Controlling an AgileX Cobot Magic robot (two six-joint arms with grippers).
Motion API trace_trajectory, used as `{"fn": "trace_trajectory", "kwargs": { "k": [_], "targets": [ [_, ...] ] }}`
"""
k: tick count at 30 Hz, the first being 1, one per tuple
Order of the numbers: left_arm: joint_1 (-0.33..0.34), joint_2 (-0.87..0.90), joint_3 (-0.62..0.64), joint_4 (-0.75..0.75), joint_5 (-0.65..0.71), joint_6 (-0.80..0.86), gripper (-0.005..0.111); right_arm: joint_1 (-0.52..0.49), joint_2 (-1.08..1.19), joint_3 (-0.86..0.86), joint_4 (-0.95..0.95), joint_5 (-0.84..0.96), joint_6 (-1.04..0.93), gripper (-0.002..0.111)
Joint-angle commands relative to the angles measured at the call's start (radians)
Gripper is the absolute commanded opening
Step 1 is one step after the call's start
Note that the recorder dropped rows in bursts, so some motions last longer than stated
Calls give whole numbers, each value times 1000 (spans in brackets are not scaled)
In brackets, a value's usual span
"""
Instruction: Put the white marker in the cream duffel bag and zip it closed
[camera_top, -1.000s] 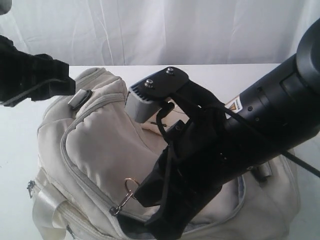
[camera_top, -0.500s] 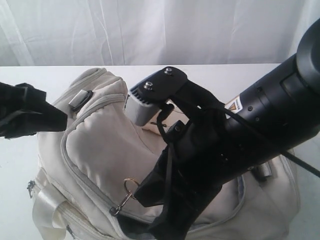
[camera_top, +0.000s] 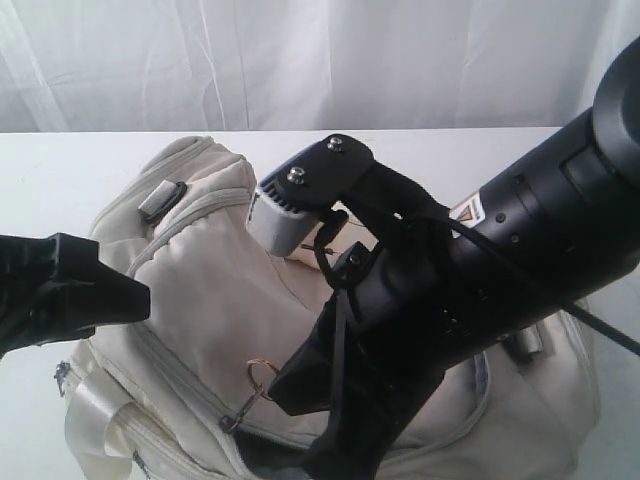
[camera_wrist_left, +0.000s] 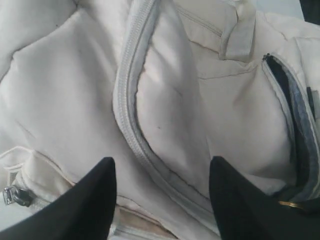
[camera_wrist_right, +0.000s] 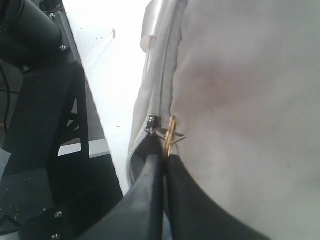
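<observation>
**A:** State?

**B:** Bag (camera_top: 200, 290) sits on the surface (camera_top: 60, 170). The marker shows in no view, so I cannot tell if it is inside. Right claw (camera_wrist_right: 165, 159) is pressed together, seemingly nipping the ring (camera_wrist_right: 171, 134) by the slider (camera_wrist_right: 152, 121) on the bag's near side. Left claw (camera_wrist_left: 161, 160) has its jaws apart over the left end and holds nothing.

**A:** Risks?

**B:** The thin ring may slip from the tips under pull. Nothing pins the bag, so the soft cloth could bunch or drag and jam the zip (camera_wrist_left: 125, 95). Closing it over an absent marker fails the task.

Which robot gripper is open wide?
The left gripper, spread wide over the cream duffel bag; the right gripper is pinched shut by the zipper.
</observation>
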Motion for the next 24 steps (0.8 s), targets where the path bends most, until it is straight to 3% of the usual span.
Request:
{"fn": "trace_trajectory", "kwargs": {
  "k": [1, 16, 24],
  "targets": [
    [-6, -1, 21, -22, -38, -3, 59, 5, -10, 3, 8, 5, -4, 0],
    [-8, 103, 25, -71, -80, 27, 58, 5, -10, 3, 8, -3, -2, 0],
    [-8, 157, 25, -92, -136, 27, 28, 5, -10, 3, 25, -8, -2, 0]
  ]
}}
